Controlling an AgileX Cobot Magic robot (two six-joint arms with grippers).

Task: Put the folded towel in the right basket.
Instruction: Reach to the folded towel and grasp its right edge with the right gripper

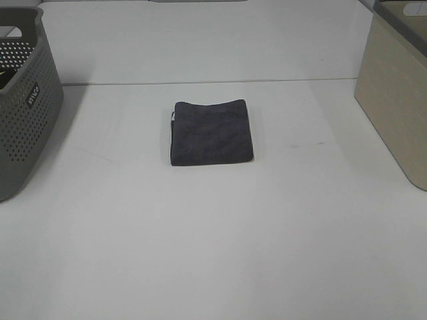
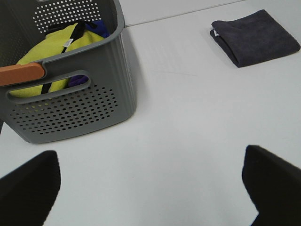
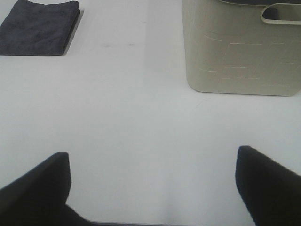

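A folded dark grey towel (image 1: 211, 131) lies flat on the white table, a little behind the middle. It also shows in the left wrist view (image 2: 255, 36) and the right wrist view (image 3: 38, 27). The right basket (image 1: 395, 90) is beige and stands at the table's right edge; it also shows in the right wrist view (image 3: 242, 47). Neither arm shows in the exterior high view. My left gripper (image 2: 153, 183) is open and empty, far from the towel. My right gripper (image 3: 153, 186) is open and empty, apart from the towel and the basket.
A grey perforated basket (image 1: 23, 100) stands at the table's left edge. In the left wrist view it (image 2: 70, 80) holds yellow and purple cloths. A seam runs across the table behind the towel.
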